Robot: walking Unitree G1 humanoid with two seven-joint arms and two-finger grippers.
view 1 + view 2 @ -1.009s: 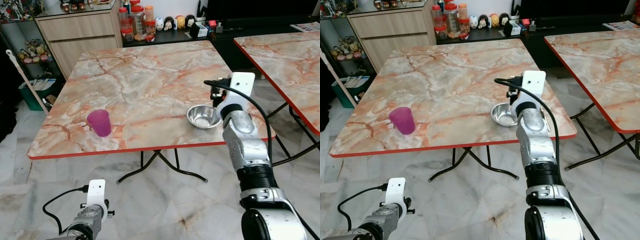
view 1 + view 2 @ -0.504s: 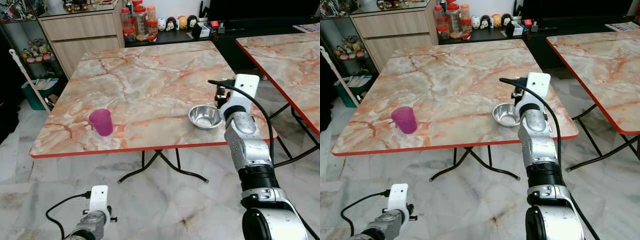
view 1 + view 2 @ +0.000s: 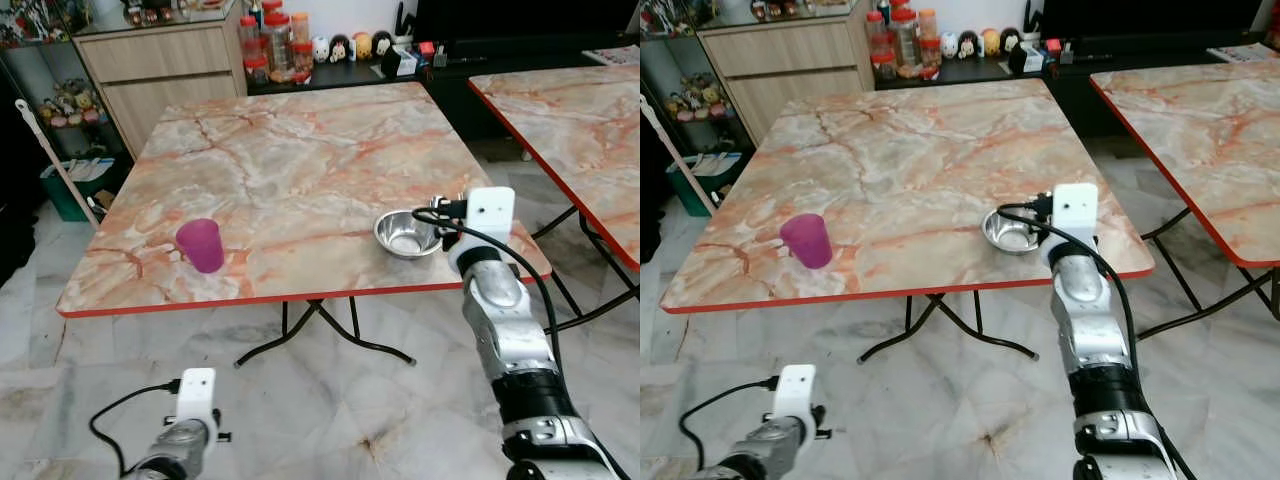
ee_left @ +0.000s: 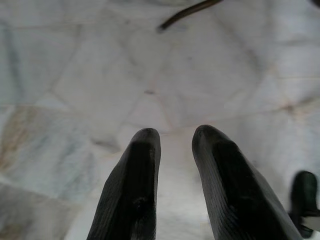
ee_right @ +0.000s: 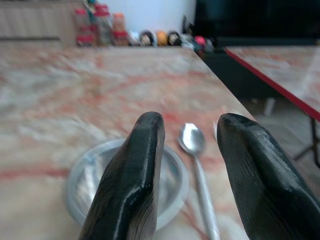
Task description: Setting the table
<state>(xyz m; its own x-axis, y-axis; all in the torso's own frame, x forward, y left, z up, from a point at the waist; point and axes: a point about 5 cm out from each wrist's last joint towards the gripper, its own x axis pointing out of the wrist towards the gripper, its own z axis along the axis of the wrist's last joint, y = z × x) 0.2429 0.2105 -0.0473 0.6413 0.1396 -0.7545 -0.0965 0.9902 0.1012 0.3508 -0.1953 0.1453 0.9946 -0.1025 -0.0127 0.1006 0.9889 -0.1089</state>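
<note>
Marbled floor tiles lie nearest, and my left gripper hangs low over them, idle, fingers slightly parted with nothing between.

Next out, the marble table with its red edge. My right gripper is at the near right corner, fingers spread moderately and empty. The right wrist view looks between them at the steel bowl and the spoon, which lies on the tabletop just beside the bowl, on the side toward the table's right edge, its own bowl end pointing away from me.

Judgement: bowl and spoon appear placed; the step in hand is clearing the arm. I should draw it straight back and upward, keeping the fingertips off the bowl rim and the spoon handle, since both sit near the table edge and a nudge could send them over.

Further left along the near edge stands the pink cup, upright, well apart from the bowl.

Beyond the table: a wooden cabinet, jars, small figurines, and a second marble table to the right, none obstructing.
</note>
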